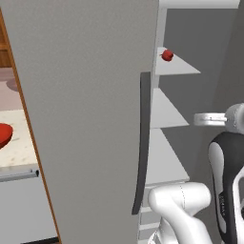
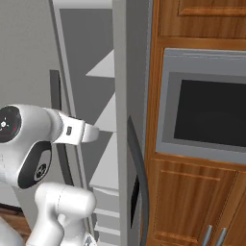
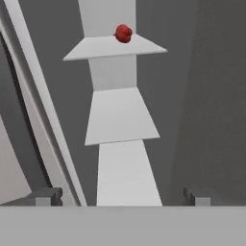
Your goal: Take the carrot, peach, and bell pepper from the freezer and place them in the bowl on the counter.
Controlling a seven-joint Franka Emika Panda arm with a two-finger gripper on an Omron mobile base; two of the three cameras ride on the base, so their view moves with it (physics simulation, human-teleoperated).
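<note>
Red bell pepper (image 3: 124, 33) sits on the freezer's (image 1: 86, 119) top white shelf (image 3: 113, 48) — far beyond the gripper (image 3: 122, 196), whose jaws stand released, grasping nothing.

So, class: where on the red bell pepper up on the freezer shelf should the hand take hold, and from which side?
Probably across the round body of the bell pepper, coming in level from the open front of the freezer. It sits toward the back of the top shelf, and the open hand is below it, so it must rise first.

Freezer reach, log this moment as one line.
freezer: door open | bell pepper: on upper shelf, untouched | gripper: jaws open, empty, below pepper | bowl: on counter
</note>
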